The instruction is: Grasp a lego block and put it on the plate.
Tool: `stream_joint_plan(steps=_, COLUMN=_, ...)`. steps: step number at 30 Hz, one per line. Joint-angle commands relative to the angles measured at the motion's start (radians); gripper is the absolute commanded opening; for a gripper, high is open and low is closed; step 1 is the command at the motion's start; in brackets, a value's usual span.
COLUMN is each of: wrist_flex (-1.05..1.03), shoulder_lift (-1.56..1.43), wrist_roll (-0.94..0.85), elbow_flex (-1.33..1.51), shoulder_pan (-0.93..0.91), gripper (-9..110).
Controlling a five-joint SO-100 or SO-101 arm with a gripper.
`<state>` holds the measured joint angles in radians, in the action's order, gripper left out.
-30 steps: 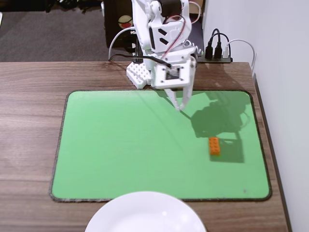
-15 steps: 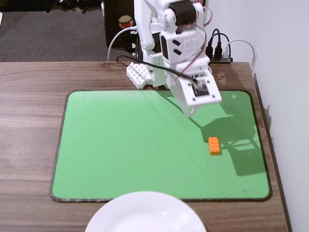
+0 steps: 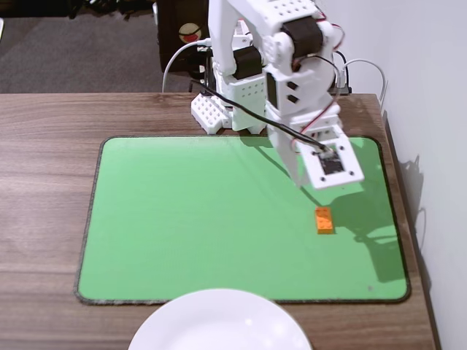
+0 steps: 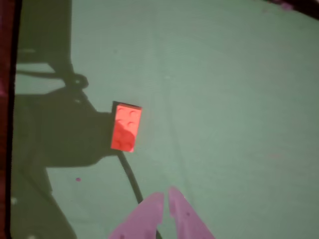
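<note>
The orange lego block lies flat on the right part of the green mat, studs up. My gripper hangs above the mat just behind and slightly left of the block, not touching it. In the wrist view the block sits up and to the left of my gripper, whose two pinkish fingers meet at the tips with nothing between them. The white plate is cut off by the front edge of the fixed view, near the table's front.
The mat lies on a wooden table. The arm's white base stands behind the mat. A black power strip with cables is at the back right, and a white wall runs along the right side.
The arm has swung right and reached forward, bringing the gripper from the mat's back middle to just behind the block. The block and plate have not moved.
</note>
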<state>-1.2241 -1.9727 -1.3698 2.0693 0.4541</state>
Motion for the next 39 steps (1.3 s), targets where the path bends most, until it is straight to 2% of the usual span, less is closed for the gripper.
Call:
stream_joint_plan(steps=1, wrist_flex=-0.006, shoulder_lift=0.052, wrist_roll=0.037, elbow_flex=-0.072, shoulder_pan=0.023, gripper=1)
stream_joint_plan(steps=5, wrist_flex=-0.003, shoulder_lift=0.133, wrist_roll=0.063, elbow_flex=-0.11, shoulder_pan=0.031, gripper=4)
stream_joint_plan(steps=10, wrist_flex=-0.002, shoulder_lift=0.167, wrist_roll=0.077, elbow_flex=-0.126, shoulder_pan=0.026, gripper=17)
stream_joint_plan(steps=13, wrist_flex=-0.002, shoulder_lift=0.176, wrist_roll=0.08, elbow_flex=-0.132, shoulder_pan=0.026, gripper=17)
stream_joint_plan(steps=14, wrist_flex=-0.002, shoulder_lift=0.179, wrist_roll=0.084, elbow_flex=-0.132, shoulder_pan=0.026, gripper=24)
stream_joint_plan(steps=19, wrist_flex=0.012, shoulder_lift=0.206, wrist_roll=0.121, elbow_flex=-0.13, shoulder_pan=0.017, gripper=32)
stream_joint_plan(steps=30, wrist_flex=0.078, shoulder_lift=0.275, wrist_roll=0.285, elbow_flex=-0.138, shoulder_pan=-0.002, gripper=49)
stream_joint_plan(steps=39, wrist_flex=0.031, shoulder_lift=0.359, wrist_roll=0.334, elbow_flex=-0.238, shoulder_pan=0.054, gripper=50)
